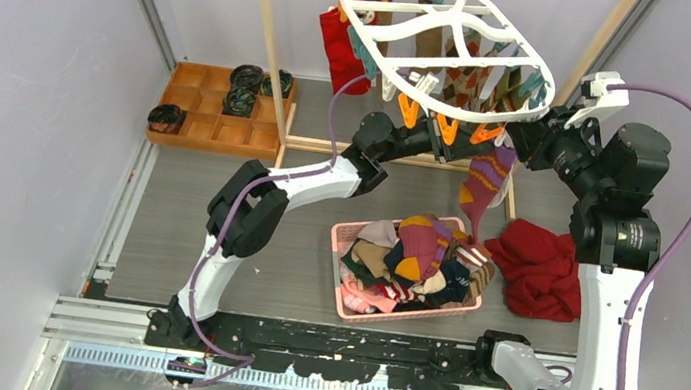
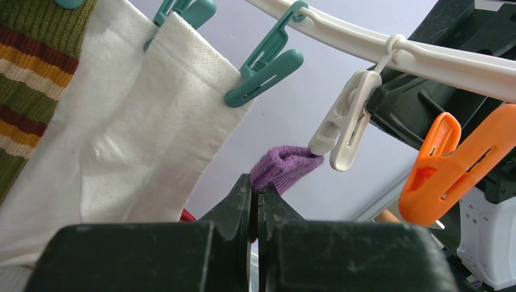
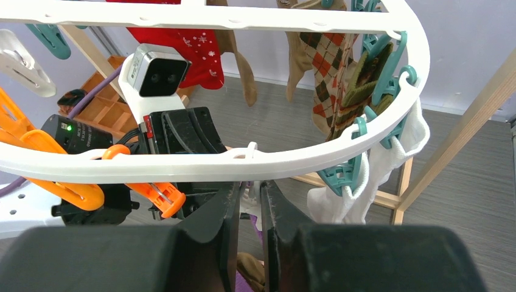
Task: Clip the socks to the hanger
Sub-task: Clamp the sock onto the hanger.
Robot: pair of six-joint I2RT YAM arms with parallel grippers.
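Near you the basket (image 1: pixel 340 300) brims with socks (image 1: pixel 419 255), so most remains; above it, at the hanger's (image 1: pixel 538 79) 5 o'clock rim, your left gripper (image 2: pixel 255 191), clamped on a striped sock (image 1: pixel 484 183), offers its cuff to the white peg (image 2: pixel 344 125) your right gripper (image 3: pixel 249 191) seems to pinch, while hung socks (image 1: pixel 343 48) show beyond.

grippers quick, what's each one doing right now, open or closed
left gripper: closed on the purple sock
right gripper: closed, apparently pinching the white peg
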